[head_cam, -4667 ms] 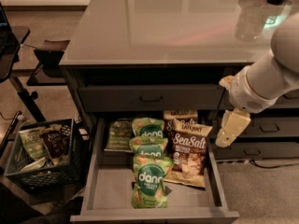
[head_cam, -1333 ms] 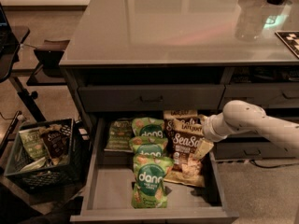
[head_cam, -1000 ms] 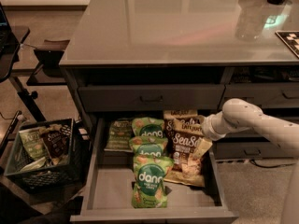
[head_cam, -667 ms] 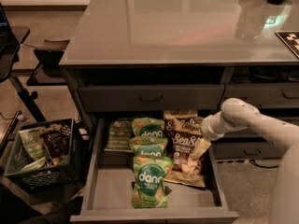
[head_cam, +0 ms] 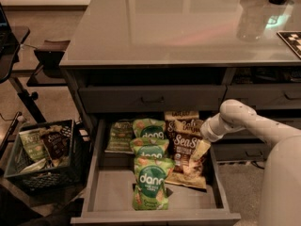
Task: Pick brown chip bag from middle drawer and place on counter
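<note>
Gripper (head_cam: 199, 150) right of centre over brown chip bag (head_cam: 185, 147), grip unclear, middle drawer (head_cam: 112, 192), green bags (head_cam: 149, 181) crowding left, crate (head_cam: 46, 175) lower left

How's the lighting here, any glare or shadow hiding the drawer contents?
Camera view: dim, warm light; broad glare and reflections on the counter; deep shadow in the recess under it; middle drawer lit enough to read the brown chip bag; gripper at the bag's right edge covers the end of its lettering.

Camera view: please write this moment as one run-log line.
claw: at right edge of dark brown crinkly SeaSalt chip bag | bag: lying in open grey middle drawer | glossy grey counter: no bag yet
</note>
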Motion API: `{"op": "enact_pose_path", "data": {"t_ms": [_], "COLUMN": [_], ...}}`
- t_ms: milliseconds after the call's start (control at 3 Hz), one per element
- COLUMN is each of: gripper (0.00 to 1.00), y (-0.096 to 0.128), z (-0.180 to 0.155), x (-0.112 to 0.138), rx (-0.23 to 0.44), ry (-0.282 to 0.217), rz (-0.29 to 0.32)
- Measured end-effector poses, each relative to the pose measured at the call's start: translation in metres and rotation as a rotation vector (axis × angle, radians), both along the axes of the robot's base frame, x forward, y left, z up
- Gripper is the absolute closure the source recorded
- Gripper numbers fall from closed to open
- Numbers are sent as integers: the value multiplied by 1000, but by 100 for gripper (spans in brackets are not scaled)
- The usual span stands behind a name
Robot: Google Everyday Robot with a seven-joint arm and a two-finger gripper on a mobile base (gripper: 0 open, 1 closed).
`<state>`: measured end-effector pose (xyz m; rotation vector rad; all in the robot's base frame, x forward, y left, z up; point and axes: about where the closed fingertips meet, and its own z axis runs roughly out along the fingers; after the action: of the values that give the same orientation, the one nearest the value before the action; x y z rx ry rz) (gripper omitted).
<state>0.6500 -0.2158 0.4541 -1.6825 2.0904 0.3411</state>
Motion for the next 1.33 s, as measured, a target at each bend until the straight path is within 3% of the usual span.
{"op": "enact_pose_path", "data": {"t_ms": [333, 1333], "gripper": [19, 89], "y": [2, 2], "z": [-10, -10], "x": [2, 2], "rx": [-7, -7], "ry": [12, 12], "rz": [6, 7]}}
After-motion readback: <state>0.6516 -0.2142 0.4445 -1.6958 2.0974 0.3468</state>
